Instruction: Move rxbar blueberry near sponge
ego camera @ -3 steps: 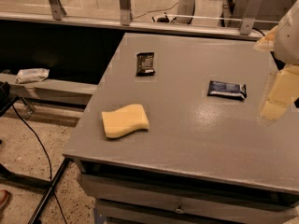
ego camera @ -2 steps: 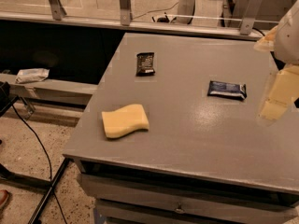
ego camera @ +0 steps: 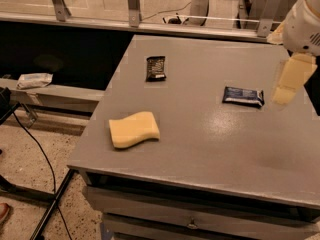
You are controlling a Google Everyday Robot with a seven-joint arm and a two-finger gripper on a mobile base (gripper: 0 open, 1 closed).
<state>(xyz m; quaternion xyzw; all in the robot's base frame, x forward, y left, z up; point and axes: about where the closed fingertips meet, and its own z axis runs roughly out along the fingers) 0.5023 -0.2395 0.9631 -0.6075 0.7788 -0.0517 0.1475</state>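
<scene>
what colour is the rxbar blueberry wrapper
The rxbar blueberry is dark navy with pale lettering, camera view; the gripper hangs close beside it.

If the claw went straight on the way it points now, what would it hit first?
Probably bare table top just beside the blue snack bar, not the bar itself. The claw hangs at the right of the view, pointing down; depth is unclear.

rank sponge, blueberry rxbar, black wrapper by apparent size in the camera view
1. sponge
2. rxbar blueberry
3. black-brown wrapper, but it lies farther back, so 2 and 3 are unsure
The gripper hovers at far right.
</scene>
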